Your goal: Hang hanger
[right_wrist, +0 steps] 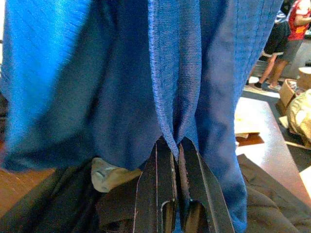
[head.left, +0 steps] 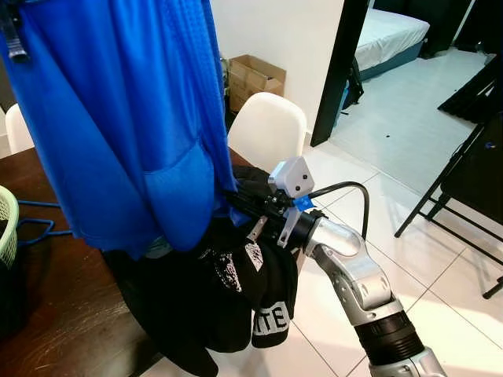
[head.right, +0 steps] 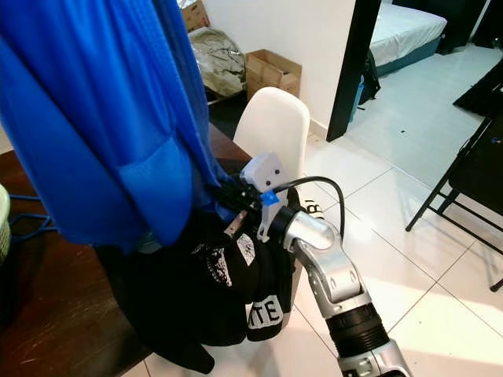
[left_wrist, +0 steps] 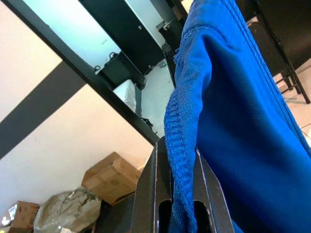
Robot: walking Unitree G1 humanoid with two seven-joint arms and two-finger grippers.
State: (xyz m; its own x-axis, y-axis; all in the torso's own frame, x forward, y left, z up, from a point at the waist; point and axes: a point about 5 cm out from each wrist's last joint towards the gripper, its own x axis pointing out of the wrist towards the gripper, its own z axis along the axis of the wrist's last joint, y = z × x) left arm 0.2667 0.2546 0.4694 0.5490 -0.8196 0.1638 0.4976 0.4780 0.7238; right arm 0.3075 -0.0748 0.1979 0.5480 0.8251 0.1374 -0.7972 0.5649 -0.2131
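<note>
Shirt (head.left: 118,118) is the biggest thing here, a blue mesh one held up high over the near left, covering most of the table (head.left: 55,306). Under it sits a pile of dark clothes (head.left: 228,290) spilling off the table's right edge, and past that a white chair (head.left: 267,129), then a box (head.left: 253,77) by the far wall.

The left gripper (left_wrist: 182,194) is clamped on a stitched hem of the shirt, fabric wedged right between the fingers. The right gripper (right_wrist: 170,160) pinches a fold lower down, fingers closed tight on it, right where the shirt meets the dark pile.

As for the hanger (head.left: 35,229), a blue wire one lies flat on the table at the far left, next to a green basket (head.left: 6,220), well apart from both grippers. I can't tell if another one is inside the shirt.

Progress-wise I'd say this is early. The shirt is lifted and spread between two grips, but nothing is hung on anything yet, and no rail or hook is visible to hang on. A dark folding rack (head.left: 464,169) stands off to the right, could be the target, not sure.

The wrist views give the actual grips, which the head views hide behind fabric. The right wrist also catches people (right_wrist: 279,43) standing in the distance.
</note>
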